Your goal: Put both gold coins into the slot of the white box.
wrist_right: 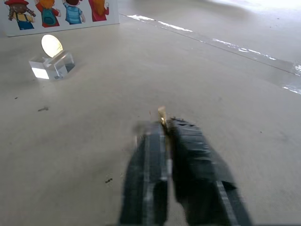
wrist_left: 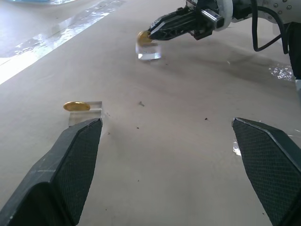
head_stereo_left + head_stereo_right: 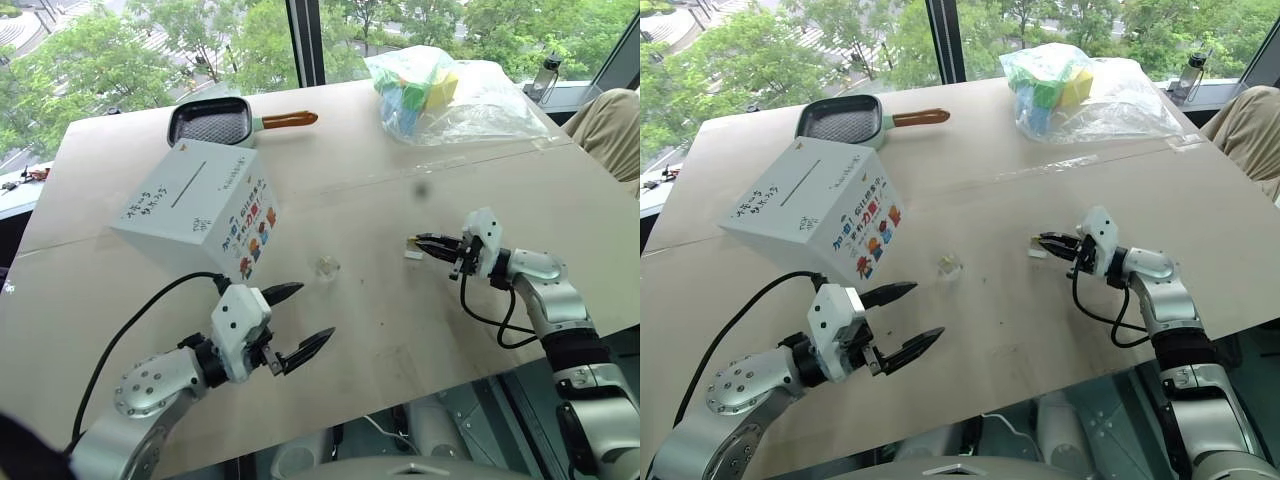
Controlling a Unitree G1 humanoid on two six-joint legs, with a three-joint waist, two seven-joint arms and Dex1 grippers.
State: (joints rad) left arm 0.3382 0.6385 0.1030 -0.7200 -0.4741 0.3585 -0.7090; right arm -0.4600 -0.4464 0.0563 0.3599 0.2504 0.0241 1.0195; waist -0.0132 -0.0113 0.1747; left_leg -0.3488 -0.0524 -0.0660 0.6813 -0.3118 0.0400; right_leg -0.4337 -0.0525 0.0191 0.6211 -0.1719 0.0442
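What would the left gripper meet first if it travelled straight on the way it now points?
Probably the bare table. The left gripper tilts slightly downward, with its open fingers aimed at tabletop beside the gold coin on its clear stand, short of the right gripper. Depth is uncertain.

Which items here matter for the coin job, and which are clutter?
Job:
- white box with its slot
- coin on clear stand near the box
- coin pinched in the right pincer, beside its clear stand
- left pincer, open

Clutter:
- grill pan
- bag of coloured blocks
- bottle at the window
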